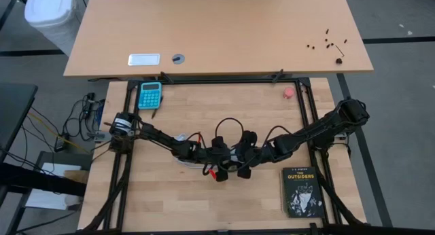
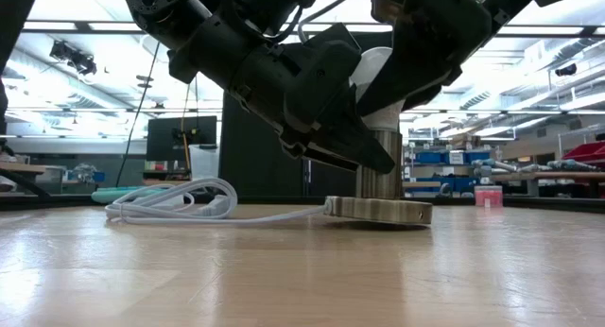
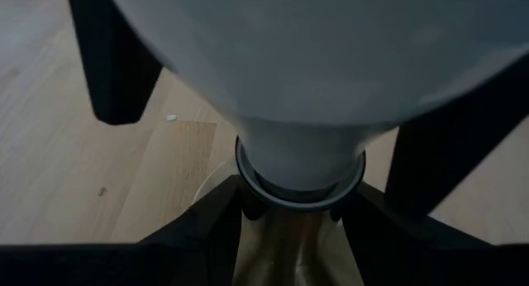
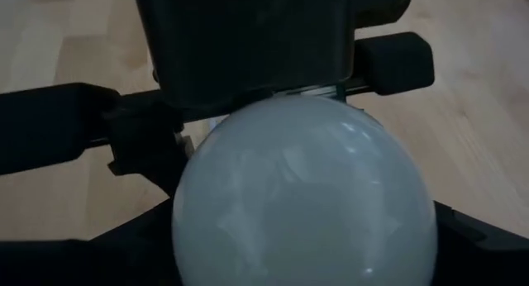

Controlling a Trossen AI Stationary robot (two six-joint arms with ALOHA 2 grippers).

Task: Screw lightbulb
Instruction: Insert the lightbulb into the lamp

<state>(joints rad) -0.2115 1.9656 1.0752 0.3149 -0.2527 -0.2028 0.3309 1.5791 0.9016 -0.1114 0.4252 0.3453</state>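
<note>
**Bulb seated in socket, both grippers on**

Keep the bulb upright while turning; the left gripper, part closed, clamps the socket just below the bulb's collar. The right gripper cups the bulb's dome, jaws fairly wide. The bulb is white, frosted, smooth, standing straight between both
</note>
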